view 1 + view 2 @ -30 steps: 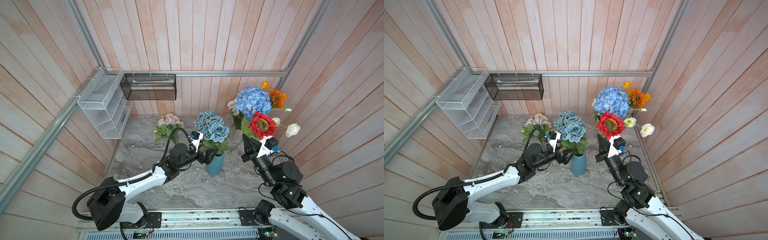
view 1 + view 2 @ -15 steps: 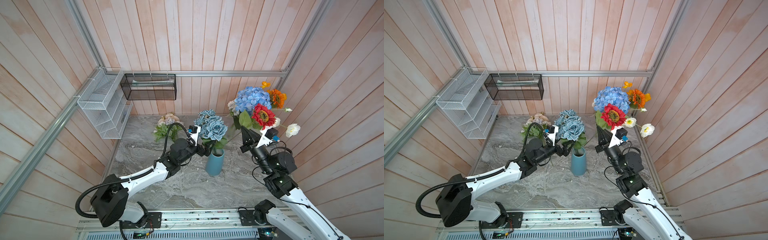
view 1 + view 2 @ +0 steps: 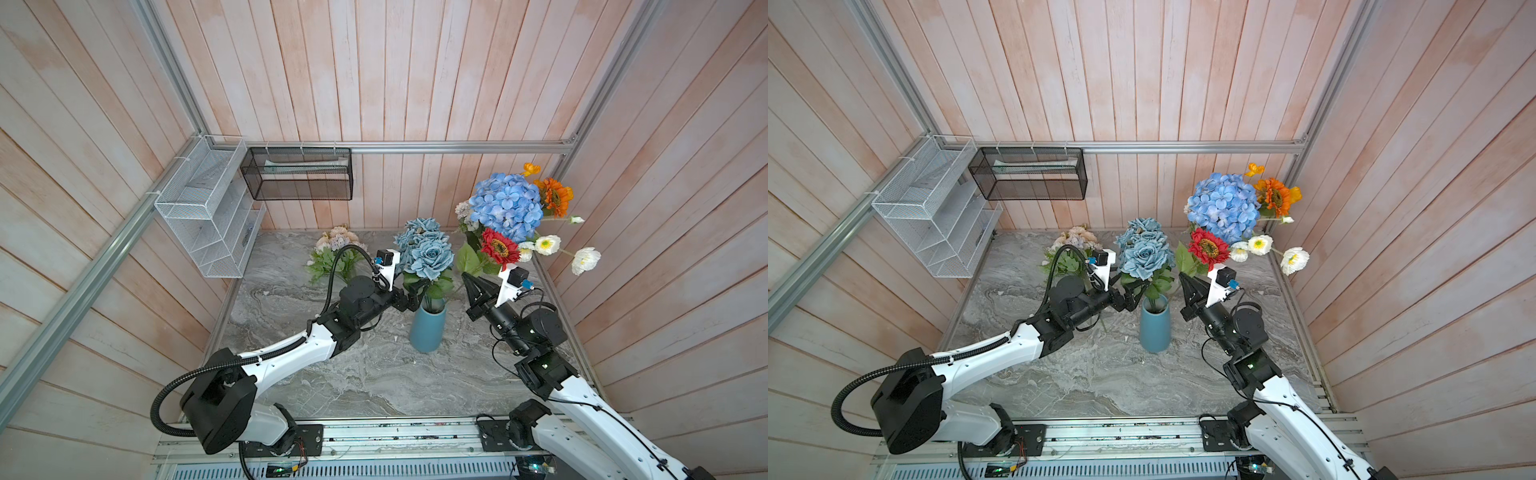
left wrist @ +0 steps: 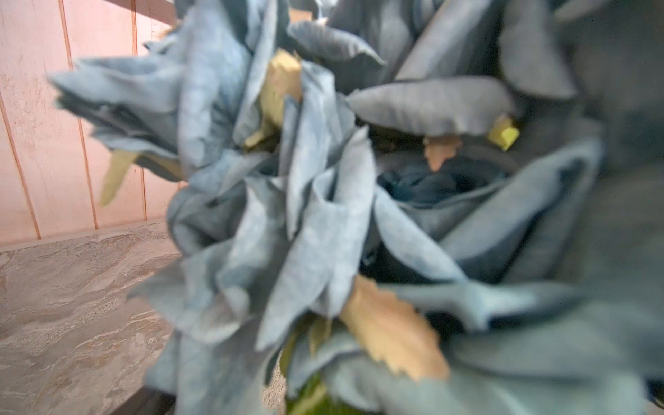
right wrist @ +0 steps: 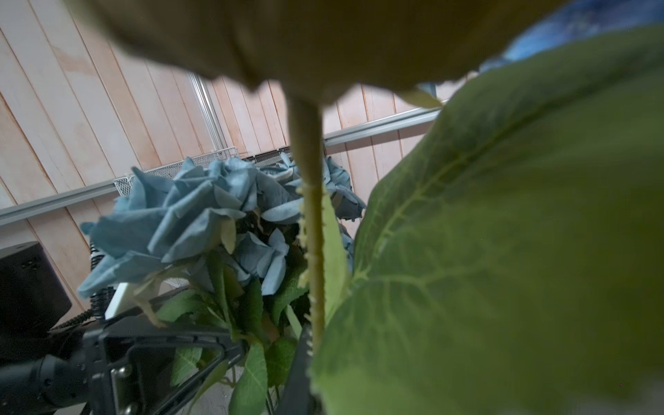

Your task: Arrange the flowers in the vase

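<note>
Broadly, the table (image 3: 374, 374) fills the lower middle of both top views, and a tall bunch (image 3: 507, 205) of bright blue, orange and white blooms stands at its upper right corner. A peach bunch (image 3: 338, 241) lies at the table's upper left, untouched.

The roses (image 3: 426, 253) already sit in the vase (image 3: 428, 328) at the centre and fill most of its mouth. The left gripper (image 3: 419, 297) reaches in from the left with its jaws spread wide on either side of the rose stems, just above the rim, clamping nothing.

The right gripper (image 3: 466, 279) stands just right of the vase, pinched tight on the stem (image 5: 316, 251) of the red flower (image 3: 500, 248). That bloom is up and to the right of the roses. A broad leaf (image 5: 503, 233) blocks much of the right wrist view.

The step in hand looks like feeding this stem into the vase. To do it well:
- The left gripper should nudge the rose stems leftward to open a gap at the rim.
- The right arm should tip the stem nearer upright and bring its lower end over that gap; where that end lies now is hard to make out.
- It should lower slowly, since the leaf may snag on the roses.
- It should let go only once the stem is well inside.
</note>
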